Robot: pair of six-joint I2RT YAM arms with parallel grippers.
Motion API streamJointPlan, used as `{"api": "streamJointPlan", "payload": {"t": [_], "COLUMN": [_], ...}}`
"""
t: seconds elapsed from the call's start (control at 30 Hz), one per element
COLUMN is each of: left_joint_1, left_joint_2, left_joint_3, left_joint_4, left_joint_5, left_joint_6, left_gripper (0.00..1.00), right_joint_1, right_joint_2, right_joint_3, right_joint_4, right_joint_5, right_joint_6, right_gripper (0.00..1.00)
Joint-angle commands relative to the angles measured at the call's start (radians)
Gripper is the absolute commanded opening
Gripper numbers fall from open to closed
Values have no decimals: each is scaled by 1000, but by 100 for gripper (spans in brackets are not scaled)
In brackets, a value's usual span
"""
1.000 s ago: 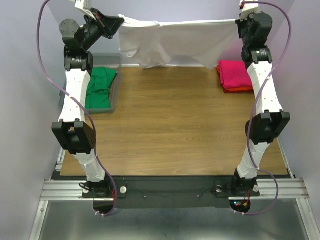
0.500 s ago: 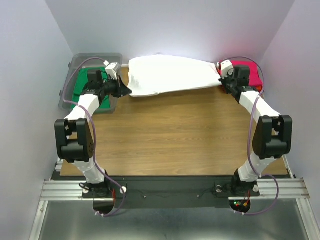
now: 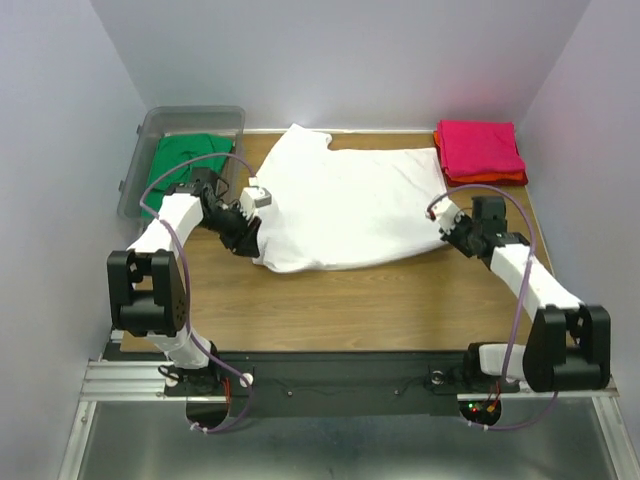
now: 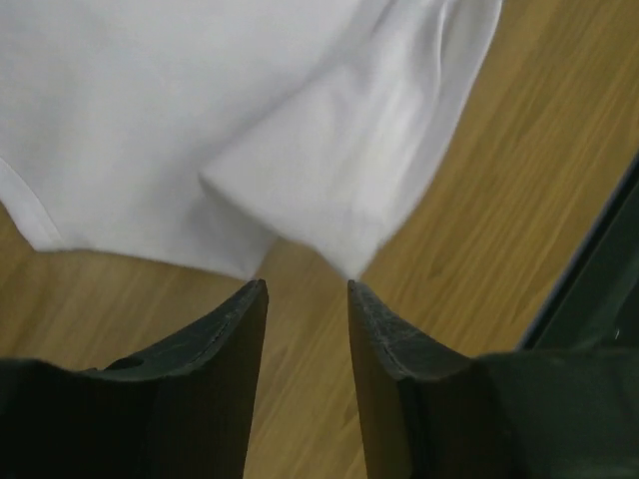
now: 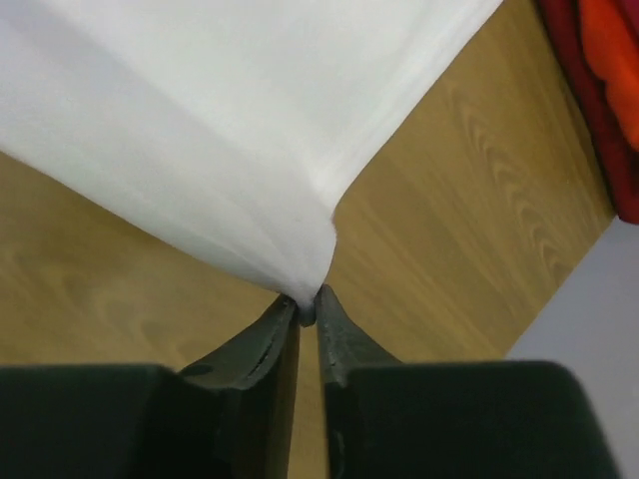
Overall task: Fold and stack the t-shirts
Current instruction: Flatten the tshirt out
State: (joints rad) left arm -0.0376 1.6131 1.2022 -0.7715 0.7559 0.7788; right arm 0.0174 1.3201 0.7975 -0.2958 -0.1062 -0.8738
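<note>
— Progress?
— Pink shirt [image 3: 478, 148] and red-orange shirt [image 3: 490, 180] stacked far right. White shirt [image 3: 340, 205] flat on tabletop [image 3: 350, 300], unfolded: right end effector [image 5: 308, 304] pinches its corner, left end effector [image 4: 305, 299] gapes beside it. Green shirt [image 3: 180, 160] in bin [image 3: 195, 115].

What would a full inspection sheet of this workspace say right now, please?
Surface: wooden table, bare at the near side.
Job's things: white t-shirt spread out mid-table; magenta t-shirt folded on red-orange t-shirt, far right corner; green t-shirt in the bin.
Clutter: clear grey bin, far left.
Claws: left claw open at the white t-shirt's edge; right claw shut on its corner.
Cables: purple cables loop along both arms.
Surroundings: plain walls; metal rail at the near edge.
</note>
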Motion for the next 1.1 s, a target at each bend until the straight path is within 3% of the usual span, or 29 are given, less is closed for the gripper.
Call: {"api": "streamJointPlan", "payload": {"t": [0.0, 0.03, 0.07, 0.17, 0.23, 0.27, 0.3, 0.37, 0.43, 0.57, 0.63, 0.9, 1.07], "left_joint_1": [1, -2, -28, -115, -152, -163, -163, -173, -211, -295, -326, -422, -449], "left_joint_2": [-166, -209, -252, -418, -499, -516, -516, -486, -417, -302, -250, -115, -99], "left_joint_3": [-65, -87, -108, -188, -216, -217, -219, -217, -211, -202, -191, -236, -314], "left_joint_4": [-342, -342, -344, -338, -260, -218, -186, -80, 15, 171, 248, 385, 391], "left_joint_5": [-47, -62, -97, -157, -177, -179, -172, -155, -156, -246, -289, -495, -549], "left_joint_6": [422, 445, 470, 551, 487, 447, 423, 326, 277, 148, 131, 142, 210], "left_gripper": [55, 58, 61, 67, 68, 69, 70, 70, 68, 54, 49, 29, 26], "right_joint_1": [-13, -13, -13, -14, -14, -13, -13, -14, -14, -13, -13, -13, -11], "right_joint_2": [-195, -234, -270, -404, -436, -427, -409, -285, -99, 155, 214, 399, 456], "right_joint_3": [-69, -84, -93, -132, -127, -112, -91, 6, 89, 296, 330, 394, 396], "right_joint_4": [-207, -280, -320, -399, -404, -405, -404, -402, -402, -402, -398, -373, -359], "right_joint_5": [-59, -70, -93, -90, -79, -85, -95, -133, -159, -208, -227, -205, -184], "right_joint_6": [-183, -204, -253, -318, -315, -283, -254, -130, -36, 195, 237, 340, 348], "right_gripper": [22, 27, 42, 65, 75, 87, 88, 89, 81, 54, 49, 44, 43]}}
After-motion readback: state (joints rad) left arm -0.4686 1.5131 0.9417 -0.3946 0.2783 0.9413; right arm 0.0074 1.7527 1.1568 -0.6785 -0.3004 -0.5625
